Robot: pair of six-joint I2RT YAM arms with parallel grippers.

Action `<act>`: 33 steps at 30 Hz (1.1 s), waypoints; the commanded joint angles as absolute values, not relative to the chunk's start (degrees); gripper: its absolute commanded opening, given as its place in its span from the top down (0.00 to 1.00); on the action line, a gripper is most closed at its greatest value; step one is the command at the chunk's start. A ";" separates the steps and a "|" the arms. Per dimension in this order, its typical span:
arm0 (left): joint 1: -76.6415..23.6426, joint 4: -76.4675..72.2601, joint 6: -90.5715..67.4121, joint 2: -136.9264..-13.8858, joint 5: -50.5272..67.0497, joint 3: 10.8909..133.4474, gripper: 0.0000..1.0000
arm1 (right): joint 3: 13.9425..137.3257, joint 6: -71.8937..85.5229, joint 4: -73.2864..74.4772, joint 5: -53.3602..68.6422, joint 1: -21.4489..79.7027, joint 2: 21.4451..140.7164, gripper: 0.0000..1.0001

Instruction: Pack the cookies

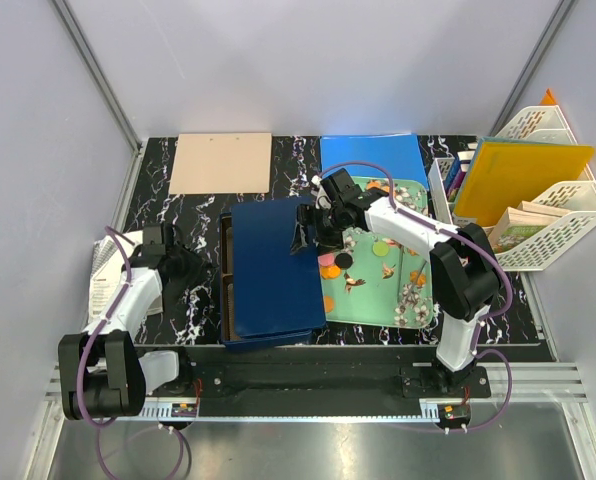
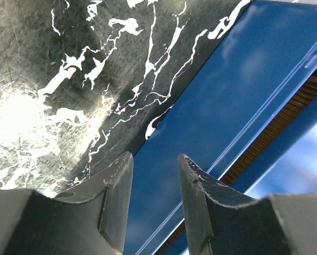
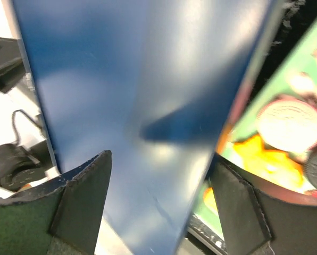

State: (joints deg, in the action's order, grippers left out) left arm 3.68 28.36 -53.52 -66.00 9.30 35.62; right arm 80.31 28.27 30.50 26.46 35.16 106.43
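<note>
1. Right wrist view: the fingers of my right gripper are spread wide on both sides of the blue lid and do not pinch it.
2. The cookies lie on the mint-green tray, right of the box in the top view, not yet packed.
3. I judge I should take the lid edge deep and square. My left gripper, half spread and empty, could steady the box.
4. The top and left wrist views show the lid lying askew.
</note>
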 commanded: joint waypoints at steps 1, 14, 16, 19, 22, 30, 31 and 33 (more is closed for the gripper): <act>3.51 25.93 -52.82 -66.18 11.07 35.16 0.58 | 82.97 24.79 34.62 20.48 35.77 103.54 0.18; 3.52 25.49 -52.47 -66.36 11.95 34.10 0.58 | 82.18 24.17 33.49 22.40 35.86 103.97 0.37; 3.52 25.40 -52.47 -66.36 12.22 33.84 0.58 | 82.26 24.17 32.79 23.11 35.95 104.59 0.40; 3.52 25.31 -52.29 -66.36 12.48 33.58 0.58 | 82.53 24.35 31.73 24.78 36.12 105.47 0.47; 3.52 25.31 -52.21 -66.44 12.66 33.40 0.58 | 83.06 24.35 31.20 26.10 36.65 106.43 0.52; 3.51 25.22 -51.77 -67.06 13.09 33.22 0.58 | 84.55 23.82 30.85 28.47 38.14 108.19 0.54; 3.52 25.05 -51.85 -67.06 13.01 33.31 0.58 | 84.64 23.82 30.85 28.74 38.32 108.28 0.55; 3.51 25.14 -51.59 -67.32 13.18 33.22 0.58 | 84.73 23.82 30.85 29.00 38.50 108.37 0.55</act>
